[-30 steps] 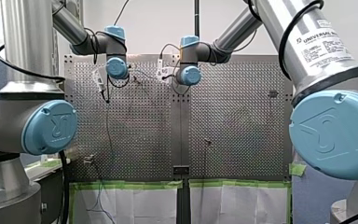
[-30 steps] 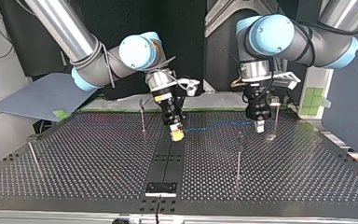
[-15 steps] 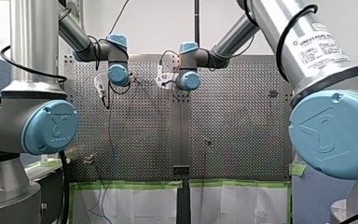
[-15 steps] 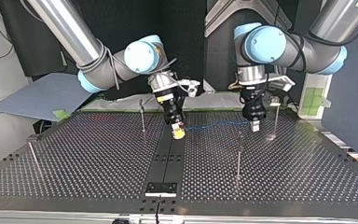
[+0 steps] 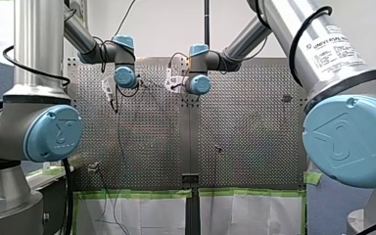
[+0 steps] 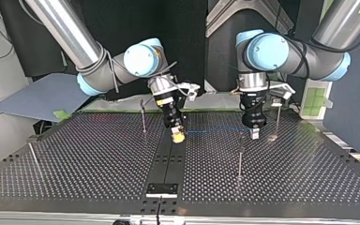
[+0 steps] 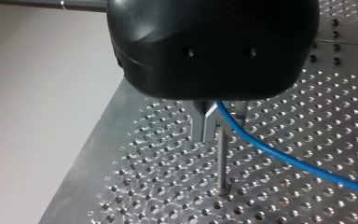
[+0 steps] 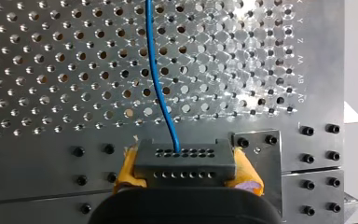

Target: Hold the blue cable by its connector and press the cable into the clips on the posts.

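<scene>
R pincer [image 8: 185, 173]: yellow pads [image 8: 127, 171] clamped on either side of the grey connector [image 8: 185, 157]. The blue cable [image 8: 158, 79] exits the connector's front face and runs straight ahead of the pincer, above the perforated surface [image 8: 42, 60]. L pincer [image 7: 218, 133]: black body, pointing down at the surface. The cable emerges from beneath it and trails off to one side. A thin post [image 7: 222, 163] stands upright directly below the L pincer tip, and the cable crosses close by its top. L pincer grip state: cannot tell. In the top view the cable spans approx. level between the two pincers.
</scene>
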Controlling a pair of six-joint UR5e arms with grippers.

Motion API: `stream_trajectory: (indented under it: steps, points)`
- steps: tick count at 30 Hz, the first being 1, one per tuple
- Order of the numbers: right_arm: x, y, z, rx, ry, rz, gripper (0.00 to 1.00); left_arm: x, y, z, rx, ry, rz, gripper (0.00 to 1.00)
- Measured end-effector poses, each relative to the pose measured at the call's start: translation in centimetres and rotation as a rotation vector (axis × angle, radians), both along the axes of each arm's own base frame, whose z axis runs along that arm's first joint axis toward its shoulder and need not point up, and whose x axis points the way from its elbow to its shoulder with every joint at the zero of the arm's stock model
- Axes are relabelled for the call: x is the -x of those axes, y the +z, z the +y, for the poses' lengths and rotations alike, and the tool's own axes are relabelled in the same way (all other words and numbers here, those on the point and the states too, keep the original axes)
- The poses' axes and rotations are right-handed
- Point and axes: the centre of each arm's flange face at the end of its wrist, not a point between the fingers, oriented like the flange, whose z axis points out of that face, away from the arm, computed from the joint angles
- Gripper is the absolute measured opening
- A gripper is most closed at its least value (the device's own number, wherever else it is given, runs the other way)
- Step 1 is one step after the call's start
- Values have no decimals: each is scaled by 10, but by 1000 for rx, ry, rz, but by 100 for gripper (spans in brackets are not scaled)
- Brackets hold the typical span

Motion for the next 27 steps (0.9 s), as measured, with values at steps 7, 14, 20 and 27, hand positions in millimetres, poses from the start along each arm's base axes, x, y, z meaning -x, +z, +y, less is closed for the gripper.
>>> stream_trajectory:
  steps: [7,14,20,27]
  points:
    - [-3,9,-2,9,2,-9,0,-3,4,3,10,7,-2,0]
    - [-8,4,-1,2,9,-2,0,-3,4,3,3,18,-1,0]
    - [-14,-13,1,-14,16,14,0,-5,7,3,6,28,-28,0]
    - [-14,-19,-1,-18,13,18,0,-6,6,6,9,52,-31,0]
